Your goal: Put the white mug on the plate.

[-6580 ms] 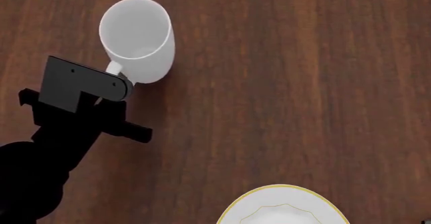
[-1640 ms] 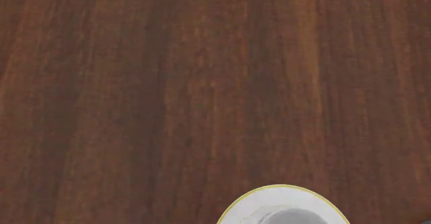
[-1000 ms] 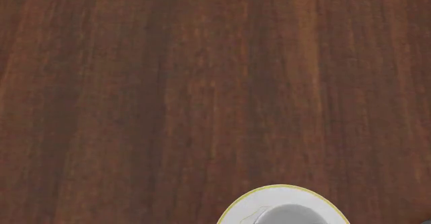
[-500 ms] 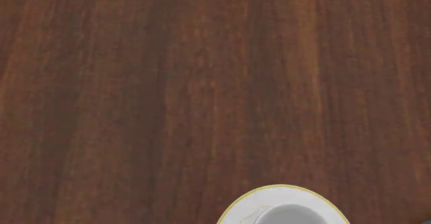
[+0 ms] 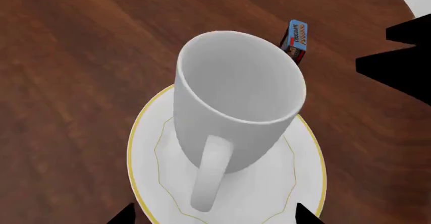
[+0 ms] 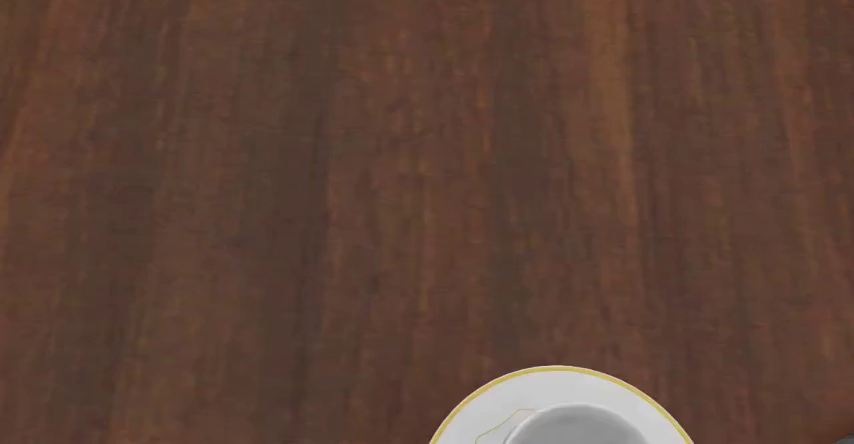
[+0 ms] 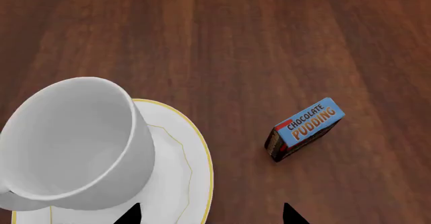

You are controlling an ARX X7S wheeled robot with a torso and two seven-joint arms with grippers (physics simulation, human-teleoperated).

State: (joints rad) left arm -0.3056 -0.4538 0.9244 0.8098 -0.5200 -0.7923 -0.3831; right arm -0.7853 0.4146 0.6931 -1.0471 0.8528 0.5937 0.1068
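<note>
Left gripper (image 5: 212, 215) spread, touching nothing; white mug (image 5: 235, 108) upright on plate (image 5: 151, 168). Glossy, rigid, likely slippery: you'd grip the handle (image 5: 210, 176).

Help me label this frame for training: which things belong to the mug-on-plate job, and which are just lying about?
Belong to the job:
- mug, standing upright on the plate
- plate, gold-rimmed, under the mug

Just lying about:
- pudding box, on the table beside the plate, not touching it
</note>
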